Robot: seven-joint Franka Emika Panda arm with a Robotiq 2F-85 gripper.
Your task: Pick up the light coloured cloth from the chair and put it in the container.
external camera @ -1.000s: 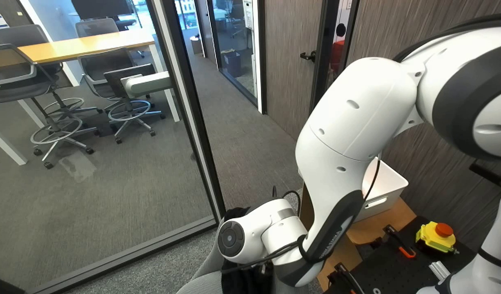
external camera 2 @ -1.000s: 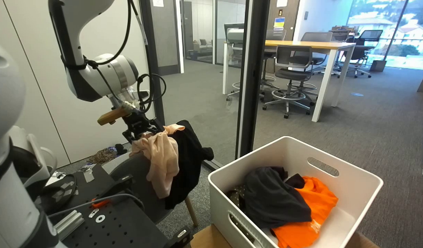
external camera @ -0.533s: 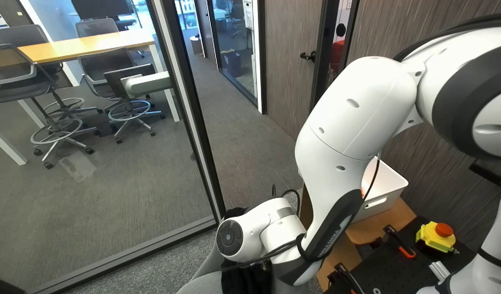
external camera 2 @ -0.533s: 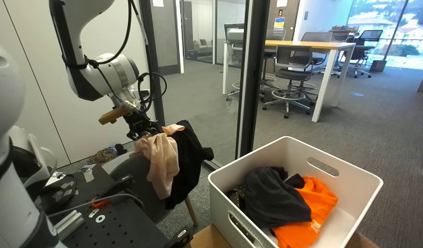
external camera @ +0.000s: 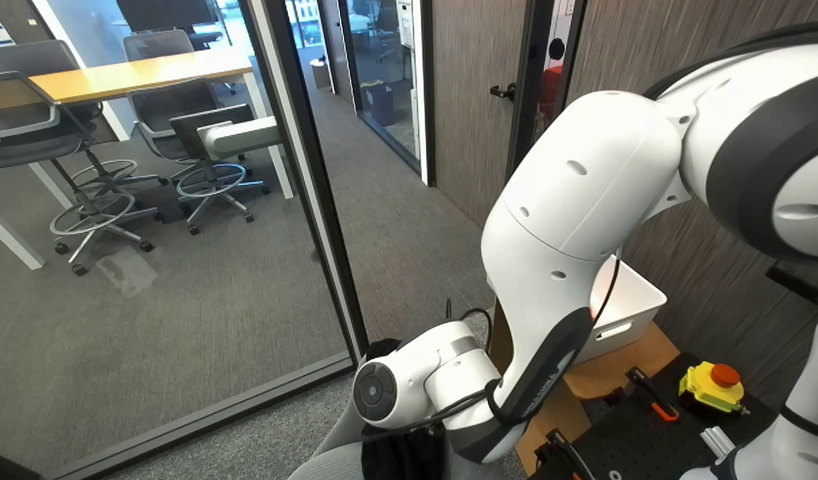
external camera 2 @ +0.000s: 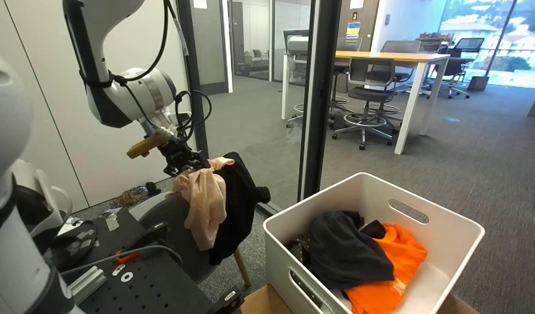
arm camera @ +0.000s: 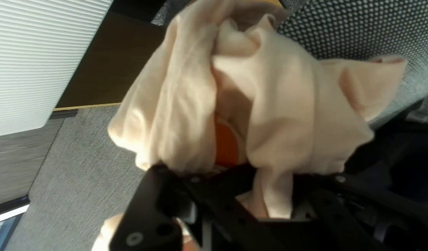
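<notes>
Over the grey chair (external camera 2: pixel 180 231), the peach cloth (external camera 2: pixel 206 200) drapes down from the tool (external camera 2: pixel 193 166) (jaws pinching its gathered top).

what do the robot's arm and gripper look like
The arm is white and rounded with black panels, one bearing pale lettering. Black cables run along it. The mostly black gripper has linked jaws; a mustard-coloured block sits near it.

Cloth (external camera 2: pixel 206 205) over chair (external camera 2: pixel 180 222), other cloths (external camera 2: pixel 350 253) inside container (external camera 2: pixel 441 244)
</notes>
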